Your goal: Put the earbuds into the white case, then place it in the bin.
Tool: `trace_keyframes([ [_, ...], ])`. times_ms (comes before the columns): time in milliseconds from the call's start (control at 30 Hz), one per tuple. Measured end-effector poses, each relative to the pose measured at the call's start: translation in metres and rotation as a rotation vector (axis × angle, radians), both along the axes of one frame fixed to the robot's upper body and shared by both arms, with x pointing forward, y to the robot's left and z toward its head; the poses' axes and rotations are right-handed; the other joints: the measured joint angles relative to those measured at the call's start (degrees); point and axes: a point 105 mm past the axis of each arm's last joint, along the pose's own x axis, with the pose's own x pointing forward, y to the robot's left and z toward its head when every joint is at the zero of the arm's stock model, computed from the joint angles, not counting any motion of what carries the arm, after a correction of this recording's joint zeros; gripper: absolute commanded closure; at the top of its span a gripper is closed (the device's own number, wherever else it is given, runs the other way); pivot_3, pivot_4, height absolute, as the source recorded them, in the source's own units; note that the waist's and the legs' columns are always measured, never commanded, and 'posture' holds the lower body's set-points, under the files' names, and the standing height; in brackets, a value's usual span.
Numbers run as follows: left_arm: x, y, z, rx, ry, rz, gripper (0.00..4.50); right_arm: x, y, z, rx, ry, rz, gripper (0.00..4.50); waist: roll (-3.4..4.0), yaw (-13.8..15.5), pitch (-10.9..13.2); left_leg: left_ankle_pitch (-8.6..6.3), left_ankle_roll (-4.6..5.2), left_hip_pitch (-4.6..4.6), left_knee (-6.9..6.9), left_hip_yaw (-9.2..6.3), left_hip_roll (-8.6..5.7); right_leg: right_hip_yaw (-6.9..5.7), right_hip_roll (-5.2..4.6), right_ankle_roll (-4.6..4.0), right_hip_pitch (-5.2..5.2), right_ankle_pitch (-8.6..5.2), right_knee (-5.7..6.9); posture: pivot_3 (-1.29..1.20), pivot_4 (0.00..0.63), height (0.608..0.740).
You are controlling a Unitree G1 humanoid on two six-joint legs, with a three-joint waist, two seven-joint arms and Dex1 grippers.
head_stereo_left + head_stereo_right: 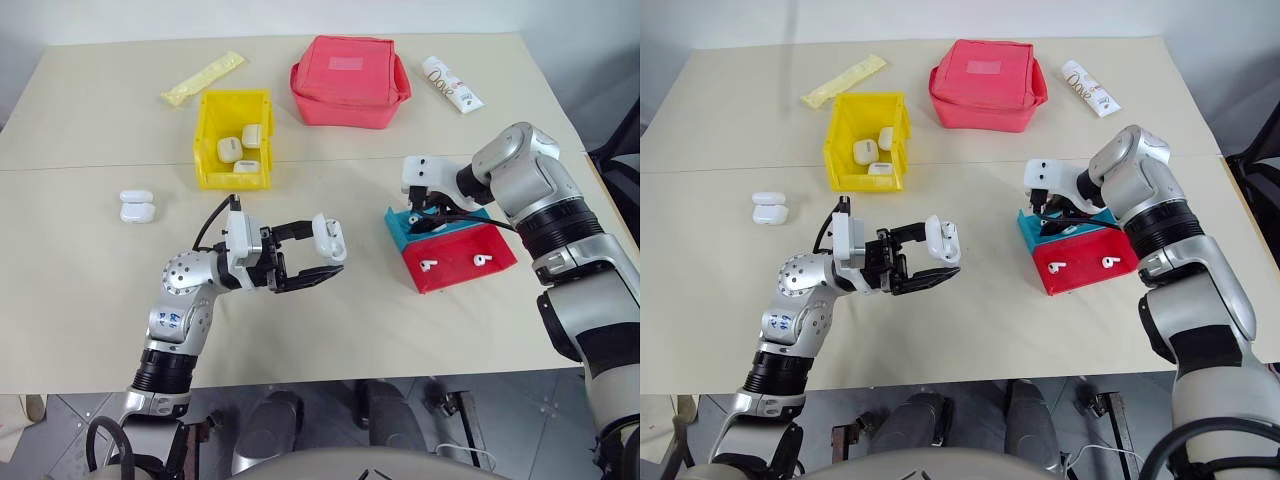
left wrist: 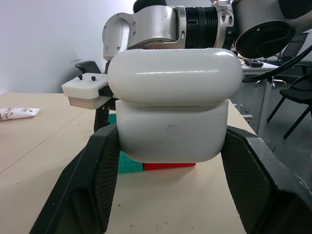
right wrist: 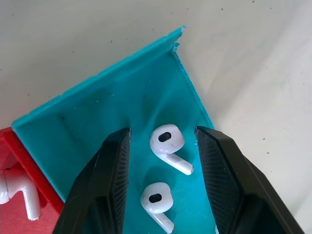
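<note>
My left gripper (image 1: 327, 249) is shut on the white case (image 1: 330, 237) and holds it above the table's middle with its lid open (image 2: 174, 75). My right gripper (image 3: 162, 130) is open and points down into the teal half of a teal-and-red tray (image 1: 458, 270). Its fingers (image 3: 109, 175) straddle two earbuds (image 3: 166, 141) lying on the teal surface without touching them. Two more earbuds (image 1: 428, 265) lie on the red half. The yellow bin (image 1: 209, 122) stands at the back left of centre with three white cases (image 1: 228, 148) inside.
Another white case (image 1: 136, 206) lies on the table to the left of the bin. A red zip pouch (image 1: 348, 80), a yellow packet (image 1: 203, 78) and a white tube (image 1: 451, 84) lie along the far edge.
</note>
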Motion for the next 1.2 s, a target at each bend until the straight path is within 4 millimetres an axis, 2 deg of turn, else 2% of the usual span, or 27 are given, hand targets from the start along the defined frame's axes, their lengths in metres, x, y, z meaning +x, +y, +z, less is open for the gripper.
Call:
trace_keyframes([
  [33, 0.0, 0.0, 0.0, 0.0, 0.001, 0.003, 1.74, 0.0, 0.0, 0.0, -0.001, 0.001, 0.004, 2.82, 0.0, -0.01, -0.01, 0.0, 0.0, 0.0, 0.0, 0.0, 0.0, 0.0, 0.0, 0.0, 0.0, 0.0, 0.0, 0.0, 0.15, 0.74],
  [133, 0.0, 0.001, -0.002, 0.0, 0.008, 0.009, 1.74, 0.0, -0.001, -0.001, -0.003, 0.005, 0.004, 3.84, 0.0, 0.0, -0.02, 0.0, 0.0, 0.0, 0.01, 0.0, 0.0, 0.0, 0.0, 0.0, 0.0, 0.0, 0.02, 0.0, 0.15, 0.74],
  [167, 0.0, 0.001, -0.002, 0.0, 0.007, 0.01, 1.74, 0.0, -0.001, -0.001, -0.005, 0.005, 0.004, 4.03, 0.0, 0.0, -0.03, 0.0, 0.0, 0.0, 0.02, 0.0, 0.0, 0.0, 0.0, 0.0, 0.0, 0.0, 0.02, 0.0, 0.15, 0.74],
  [500, 0.0, 0.001, -0.001, 0.0, 0.005, 0.011, 1.74, 0.001, 0.001, 0.003, 0.016, -0.015, 0.016, 4.03, -0.01, -0.01, -0.06, 0.0, 0.0, 0.0, 0.03, 0.01, -0.01, 0.01, -0.01, 0.0, -0.01, 0.0, 0.04, 0.0, 0.15, 0.74],
  [667, 0.001, -0.005, 0.001, -0.004, -0.002, -0.025, 1.74, -0.006, 0.019, 0.047, 0.269, -0.144, 0.091, 4.03, -0.02, 0.14, -0.06, 0.0, 0.0, -0.03, 0.04, -0.02, 0.0, -0.03, 0.0, 0.0, -0.03, 0.0, 0.05, 0.0, 0.15, 0.74],
  [733, 0.002, -0.01, 0.002, -0.012, 0.002, -0.052, 1.74, -0.02, 0.014, 0.055, 0.33, -0.175, 0.128, 4.03, -0.09, 0.53, -0.11, 0.0, 0.01, -0.05, 0.11, -0.11, -0.05, -0.11, -0.04, 0.0, 0.05, 0.0, 0.03, 0.0, 0.15, 0.74],
  [833, 0.006, -0.013, -0.001, -0.014, 0.019, -0.072, 1.74, -0.051, 0.007, 0.048, 0.417, -0.142, 0.145, 4.03, -0.13, 0.88, -0.12, 0.01, 0.04, -0.12, 0.2, -0.06, -0.08, -0.06, -0.07, 0.09, 0.05, 0.05, -0.01, 0.0, 0.15, 0.74],
  [900, 0.01, -0.016, 0.0, -0.015, 0.022, -0.087, 1.74, -0.069, 0.012, 0.05, 0.519, -0.126, 0.149, 4.03, -0.11, 0.76, -0.12, 0.01, 0.04, -0.13, 0.21, -0.02, -0.07, -0.02, -0.07, 0.11, 0.02, 0.07, 0.02, 0.0, 0.15, 0.74],
  [1067, 0.017, -0.023, 0.003, -0.027, 0.009, -0.122, 1.74, -0.118, 0.039, 0.087, 0.922, -0.134, 0.132, 4.03, -0.07, 0.32, -0.23, -0.01, 0.01, -0.08, 0.15, -0.05, 0.02, 0.0, -0.04, 0.09, 0.01, 0.07, 0.02, 0.0, 0.15, 0.74],
  [1200, 0.02, -0.026, 0.002, -0.027, 0.015, -0.144, 1.74, -0.145, 0.056, 0.094, 1.185, -0.037, 0.019, 4.03, -0.11, 0.38, -0.28, 0.0, 0.02, -0.09, 0.14, -0.08, 0.0, 0.0, -0.06, 0.08, 0.0, 0.07, 0.05, 0.0, 0.15, 0.74],
])
